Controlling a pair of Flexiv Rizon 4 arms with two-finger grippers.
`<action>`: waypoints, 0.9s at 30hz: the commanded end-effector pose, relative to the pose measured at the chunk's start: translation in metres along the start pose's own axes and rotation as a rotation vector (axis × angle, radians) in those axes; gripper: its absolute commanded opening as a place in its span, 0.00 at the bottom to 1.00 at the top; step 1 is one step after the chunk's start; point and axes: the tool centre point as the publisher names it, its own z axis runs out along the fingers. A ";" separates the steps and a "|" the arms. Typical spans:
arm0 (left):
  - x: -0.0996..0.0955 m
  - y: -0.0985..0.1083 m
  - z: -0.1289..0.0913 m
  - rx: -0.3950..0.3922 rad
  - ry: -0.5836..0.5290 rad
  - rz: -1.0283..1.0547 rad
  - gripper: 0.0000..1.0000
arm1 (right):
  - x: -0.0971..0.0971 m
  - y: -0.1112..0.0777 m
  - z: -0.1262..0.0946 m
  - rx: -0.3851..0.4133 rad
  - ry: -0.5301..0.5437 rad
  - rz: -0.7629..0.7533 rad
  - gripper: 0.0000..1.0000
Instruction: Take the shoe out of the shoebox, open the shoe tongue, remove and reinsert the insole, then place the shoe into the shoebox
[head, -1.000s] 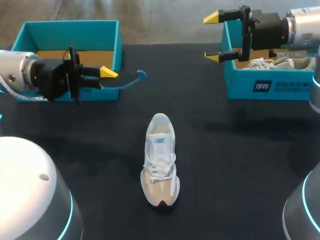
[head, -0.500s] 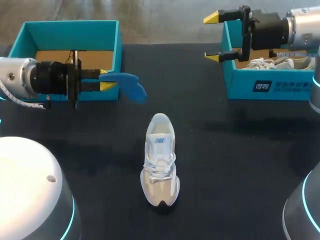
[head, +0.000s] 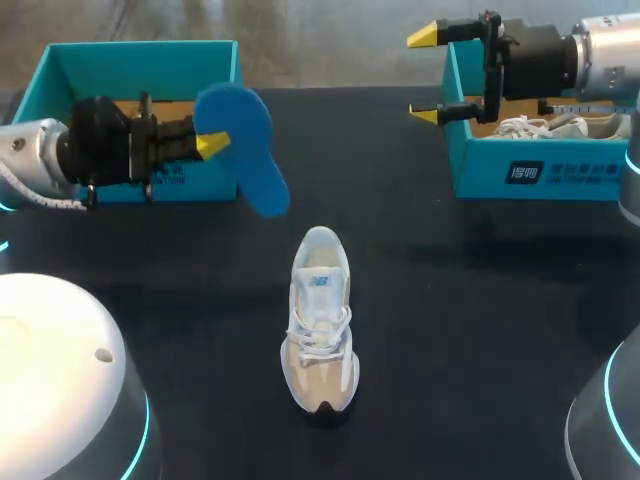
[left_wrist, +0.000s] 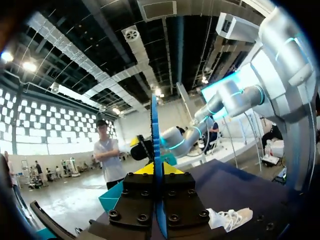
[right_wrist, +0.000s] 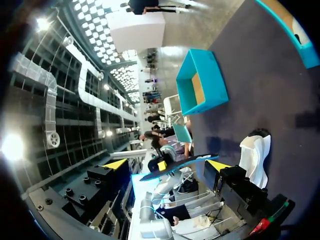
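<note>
Step in hand, my read: the insole's out and reinserting it is next. Left claw (head: 205, 143) is clamped on the blue insole (head: 240, 145), with its fingers nearly together and the sheet pinched between them. It holds the insole in the air beyond the shoe (head: 320, 320) and off to its left, well apart from it. The shoe stands upright on the black table (head: 450, 330) with nothing touching it. Right claw (head: 425, 75) is spread wide with nothing in it, hanging beyond the shoe to its right, well apart.

Next move, as I judge it:
- Turn the insole so its long axis lines up with the shoe.
- Lower one end into the opening and slide it in under the tongue.
- A thin sheet gripped at one end will probably buckle, so I'd want the right claw down at the shoe to steady it or hold the tongue back.
- After that the shoe goes into a box. The left box (head: 140, 70) sits beyond the shoe on its left, behind the left claw. The right box (head: 540, 170), beyond the shoe on its right, has a second shoe (head: 545, 125) in it.

Hard to make out:
- Can't tell if the tongue is pulled open. The laces look threaded, and the inside of the shoe isn't readable.
- Can't tell which end of the insole is gripped.
- From the left wrist the insole is edge-on, a thin line splitting the claw, and the tips barely show past the claw body.
- The right box is cut off at the frame edge and partly covered by the right arm.
</note>
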 end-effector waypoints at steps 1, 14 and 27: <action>-0.003 -0.005 -0.002 0.005 -0.009 0.022 0.00 | 0.001 -0.001 0.000 -0.002 -0.004 0.001 1.00; -0.003 -0.005 -0.002 0.005 -0.009 0.022 0.00 | 0.001 -0.001 0.000 -0.002 -0.004 0.001 1.00; 0.008 -0.020 -0.014 -0.095 -0.108 -0.710 0.00 | 0.001 -0.001 0.000 -0.002 -0.004 0.001 1.00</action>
